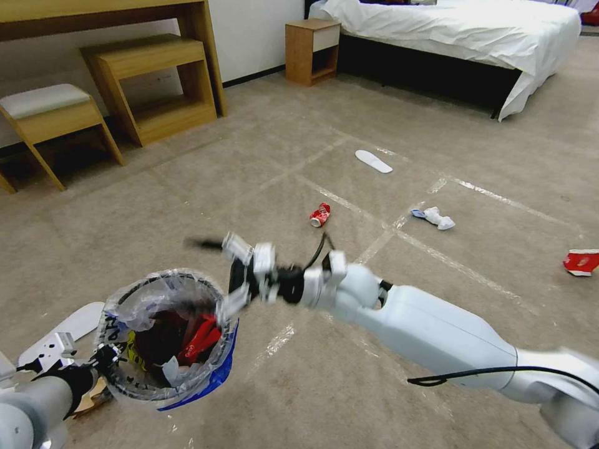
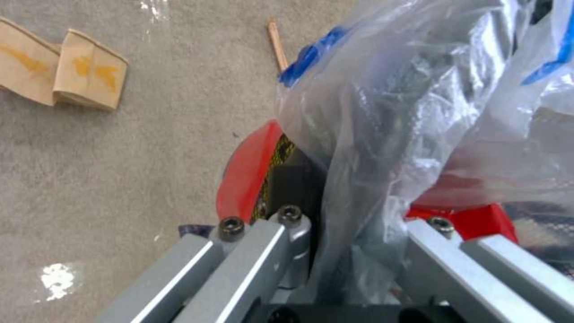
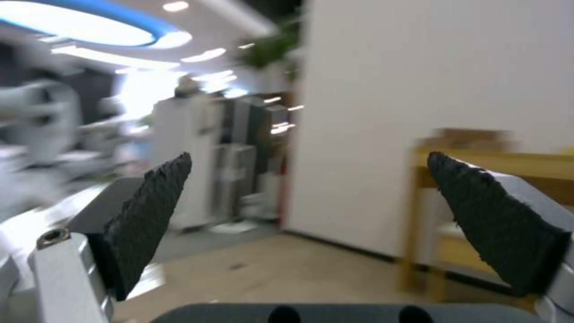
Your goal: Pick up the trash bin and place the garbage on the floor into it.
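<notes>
Bin [image 1: 163,337] held off the carpet [image 1: 187,187] by left gripper [image 2: 347,251], clamped on its rim. Right gripper [image 1: 215,274] spread, empty, above it. Red scraps inside (partway done, I judge). Can [image 1: 320,214], insole [image 1: 373,161], paper [image 1: 437,218], carton [image 1: 581,262] remain.

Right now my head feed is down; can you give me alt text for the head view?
The left pincer grips the rim of the small round plastic-lined trash bin, which holds red litter, while the open right pincer hovers just above its opening. On the beige taped carpet beyond lie a crushed red can, crumpled white paper, a white insole and a red-white carton.
</notes>
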Motion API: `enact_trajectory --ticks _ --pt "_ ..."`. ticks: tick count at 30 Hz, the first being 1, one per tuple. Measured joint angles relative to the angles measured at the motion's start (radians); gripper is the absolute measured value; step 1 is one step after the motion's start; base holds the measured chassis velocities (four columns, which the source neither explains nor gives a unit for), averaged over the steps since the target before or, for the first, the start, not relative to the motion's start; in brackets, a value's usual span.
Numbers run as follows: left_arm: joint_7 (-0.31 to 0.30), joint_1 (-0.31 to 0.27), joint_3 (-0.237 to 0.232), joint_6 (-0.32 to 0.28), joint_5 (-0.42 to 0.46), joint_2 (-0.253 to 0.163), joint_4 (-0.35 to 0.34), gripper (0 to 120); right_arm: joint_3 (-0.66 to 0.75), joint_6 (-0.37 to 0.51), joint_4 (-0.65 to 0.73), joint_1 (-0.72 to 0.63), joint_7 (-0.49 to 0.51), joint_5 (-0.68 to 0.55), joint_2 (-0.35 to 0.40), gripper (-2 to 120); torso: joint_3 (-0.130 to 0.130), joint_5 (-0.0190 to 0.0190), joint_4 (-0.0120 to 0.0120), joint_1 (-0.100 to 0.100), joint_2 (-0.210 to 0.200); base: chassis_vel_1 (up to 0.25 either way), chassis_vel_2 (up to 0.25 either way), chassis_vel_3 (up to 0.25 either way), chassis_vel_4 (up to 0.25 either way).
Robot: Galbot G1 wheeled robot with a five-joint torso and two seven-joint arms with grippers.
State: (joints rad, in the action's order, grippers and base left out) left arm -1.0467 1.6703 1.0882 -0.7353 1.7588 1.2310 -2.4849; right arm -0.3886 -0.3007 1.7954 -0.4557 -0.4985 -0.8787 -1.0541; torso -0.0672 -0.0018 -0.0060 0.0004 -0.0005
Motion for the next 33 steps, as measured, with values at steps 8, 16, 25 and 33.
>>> enact_trajectory --ticks 8,16,25,33 --pt "0.0 -0.004 -0.001 0.0 0.002 0.003 -0.002 0 0.32 0.029 0.024 -0.19 0.134 0.046 0.039 100 0.0 0.0003 -0.0004 0.0 0.0 0.0 0.0 0.0 0.0" --pt "0.001 -0.01 -0.013 0.0 -0.005 0.014 0.007 0 0.687 0.029 0.041 -0.405 0.185 0.113 0.051 100 0.0 0.0003 -0.0002 0.0 0.0 0.0 0.0 0.0 0.0" --pt "0.003 -0.003 -0.014 0.0 -0.012 0.017 0.004 0 0.997 -0.025 0.091 -0.651 0.184 0.228 0.003 100 0.0 0.0 -0.0001 0.0 0.0 0.0 0.0 0.0 0.0" --pt "0.013 -0.003 -0.015 0.0 -0.019 0.02 0.01 0 1.146 -0.096 0.101 -0.885 0.157 0.333 -0.149 100 0.0 -0.0001 -0.0005 0.0 0.0 0.0 0.0 0.0 0.0"
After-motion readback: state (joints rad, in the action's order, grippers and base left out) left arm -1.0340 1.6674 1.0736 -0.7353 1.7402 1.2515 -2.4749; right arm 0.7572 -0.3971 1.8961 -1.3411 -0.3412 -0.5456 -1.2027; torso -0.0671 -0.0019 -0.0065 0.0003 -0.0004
